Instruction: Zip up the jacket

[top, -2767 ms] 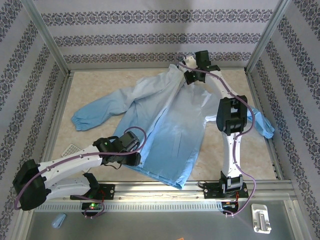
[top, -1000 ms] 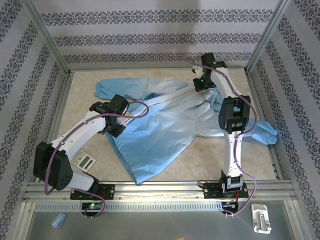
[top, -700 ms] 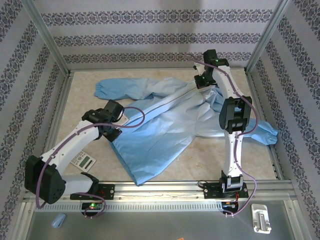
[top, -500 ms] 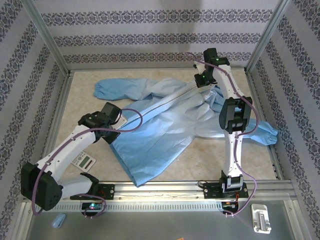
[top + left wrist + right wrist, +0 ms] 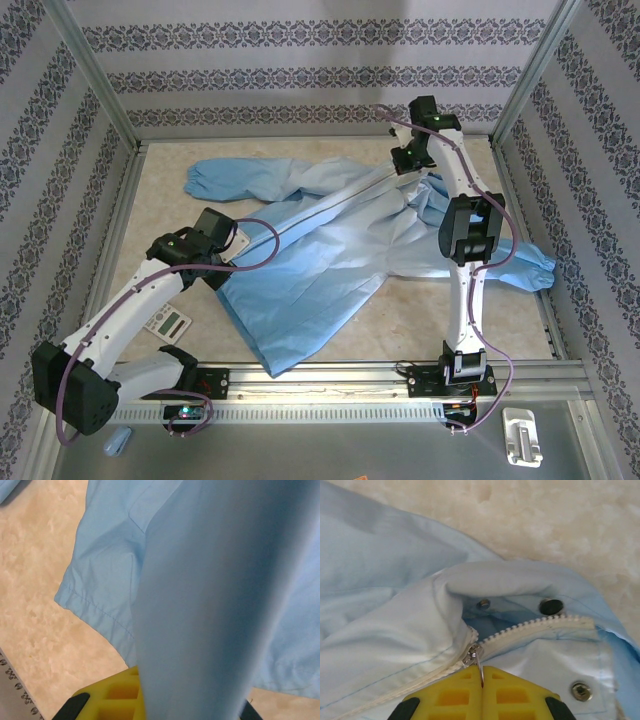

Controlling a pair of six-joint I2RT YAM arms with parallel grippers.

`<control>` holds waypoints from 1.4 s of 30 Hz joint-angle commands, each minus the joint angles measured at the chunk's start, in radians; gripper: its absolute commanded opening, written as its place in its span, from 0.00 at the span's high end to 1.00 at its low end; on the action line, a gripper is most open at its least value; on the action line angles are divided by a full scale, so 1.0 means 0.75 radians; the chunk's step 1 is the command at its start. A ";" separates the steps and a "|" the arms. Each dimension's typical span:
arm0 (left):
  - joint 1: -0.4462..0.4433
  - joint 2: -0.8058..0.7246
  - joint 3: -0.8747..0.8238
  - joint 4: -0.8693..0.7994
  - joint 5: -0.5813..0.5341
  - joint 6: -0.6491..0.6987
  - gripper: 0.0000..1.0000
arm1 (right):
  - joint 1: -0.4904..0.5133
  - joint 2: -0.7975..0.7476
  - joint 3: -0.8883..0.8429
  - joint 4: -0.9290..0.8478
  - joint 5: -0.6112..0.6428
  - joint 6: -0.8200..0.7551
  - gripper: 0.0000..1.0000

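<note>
Blue fabric: the jacket (image 5: 330,240) lies slantwise on the tabletop (image 5: 150,215), with its collar at the far right and its hem toward my near left.
Right end effector (image 5: 482,672): its yellow pads are clenched on the zipper pull (image 5: 480,674), which hangs from the slider (image 5: 472,655) just under the collar.
Left end effector (image 5: 205,265): it sits at the hem end. A fold of cloth rises from between its yellow pads (image 5: 112,695), so I read it as grasping the jacket there.
Why held so: I judge the two grips stretch the front between them. The zipper (image 5: 320,210) runs as one straight pale line, which should let the slider travel without bunching.
Zipper end: a short run of teeth (image 5: 535,625) past the slider is not yet meshed, and the snaps (image 5: 551,606) sit just beside it.
Edges: the collar is near the far frame rail (image 5: 300,137), so I have little travel left that way.
Open room: there is bare tabletop left of the sleeve (image 5: 240,178). A small keypad (image 5: 165,322) lies near my left arm and is worth avoiding.
</note>
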 commanded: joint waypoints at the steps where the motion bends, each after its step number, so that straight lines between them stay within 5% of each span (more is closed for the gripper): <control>1: 0.025 -0.045 -0.015 -0.124 -0.084 -0.029 1.00 | -0.064 0.026 0.094 0.069 0.218 0.027 1.00; 9: 0.047 -0.036 -0.018 -0.119 -0.133 -0.045 1.00 | -0.078 0.115 0.323 0.016 0.259 0.020 1.00; 42: 0.479 0.388 0.284 0.099 0.050 -0.052 1.00 | -0.061 0.081 0.464 0.059 0.076 0.047 1.00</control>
